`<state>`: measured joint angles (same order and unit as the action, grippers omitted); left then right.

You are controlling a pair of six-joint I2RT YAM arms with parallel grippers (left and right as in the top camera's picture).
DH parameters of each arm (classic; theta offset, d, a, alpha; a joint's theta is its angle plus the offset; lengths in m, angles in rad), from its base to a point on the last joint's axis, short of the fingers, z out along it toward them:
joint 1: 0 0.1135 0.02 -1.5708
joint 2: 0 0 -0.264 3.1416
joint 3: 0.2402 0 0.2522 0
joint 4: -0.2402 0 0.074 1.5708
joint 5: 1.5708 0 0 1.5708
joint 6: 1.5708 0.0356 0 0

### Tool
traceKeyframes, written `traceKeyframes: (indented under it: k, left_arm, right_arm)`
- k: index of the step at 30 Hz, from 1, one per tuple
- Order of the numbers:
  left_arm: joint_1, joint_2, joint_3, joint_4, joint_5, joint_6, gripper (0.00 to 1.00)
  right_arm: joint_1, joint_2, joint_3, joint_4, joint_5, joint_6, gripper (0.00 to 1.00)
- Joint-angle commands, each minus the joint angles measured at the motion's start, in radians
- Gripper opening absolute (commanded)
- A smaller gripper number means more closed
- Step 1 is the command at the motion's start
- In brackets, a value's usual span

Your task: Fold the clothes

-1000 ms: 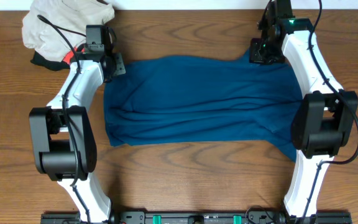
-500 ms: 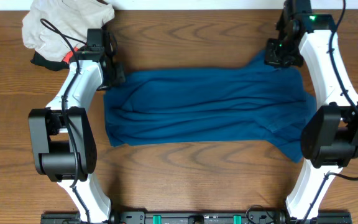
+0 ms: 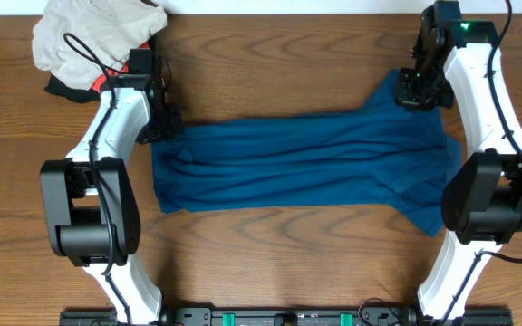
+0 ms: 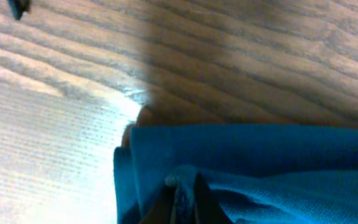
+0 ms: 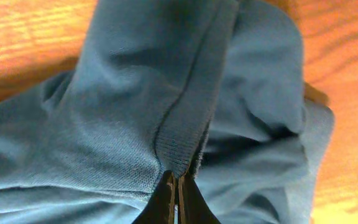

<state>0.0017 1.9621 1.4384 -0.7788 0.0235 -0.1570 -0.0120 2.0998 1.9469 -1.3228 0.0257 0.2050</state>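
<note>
The right end effector has its two dark, narrow fingers pressed together on a fold of the garment, pinching it where a stitched seam runs down to a thicker hem band. The fabric there is a fine, matte blue knit, and it bunches into soft, deep creases to either side of the pinch. From overhead, this grip sits at the garment's far right corner, which is drawn up into a point away from the rest of the cloth.

The left end effector is likewise closed, its fingertips nipping a small, pale-edged ridge of the same blue knit just inside the garment's left edge. That edge is doubled over, showing a straight folded border against the wood. Overhead, this grip lies at the garment's far left corner.

Between the two grips the garment lies stretched across the middle of the bench as a long, wrinkled band, with lengthwise creases and a flap hanging lower at its near right end. The bench is brown wood with a strong wavy grain. A rumpled white pile lies at the far left corner, apart from the garment.
</note>
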Motion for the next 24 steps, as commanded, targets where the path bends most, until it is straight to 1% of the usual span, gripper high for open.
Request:
traceKeyframes:
  k: [1,7,11,20,24]
  left_arm:
    - [0.003,-0.071,-0.007,-0.006,-0.008,0.003,0.06]
    - [0.003,-0.160,-0.007,0.006,-0.008,0.006,0.06]
    - [0.003,-0.183,-0.007,-0.008,-0.008,0.006,0.06]
    - [0.002,-0.183,-0.007,-0.138,-0.004,0.001,0.06]
    - [0.002,-0.183,-0.007,-0.182,-0.004,-0.034,0.06]
  right_arm:
    - [-0.021,-0.024,0.002,-0.013,0.061,0.015,0.01]
    - [-0.022,-0.024,0.002,-0.017,0.060,0.016,0.01]
    - [-0.024,-0.024,0.002,-0.022,0.060,0.015,0.01]
    - [-0.025,-0.024,0.001,-0.095,0.060,0.016,0.01]
    - [-0.026,-0.024,-0.002,-0.139,0.060,0.019,0.01]
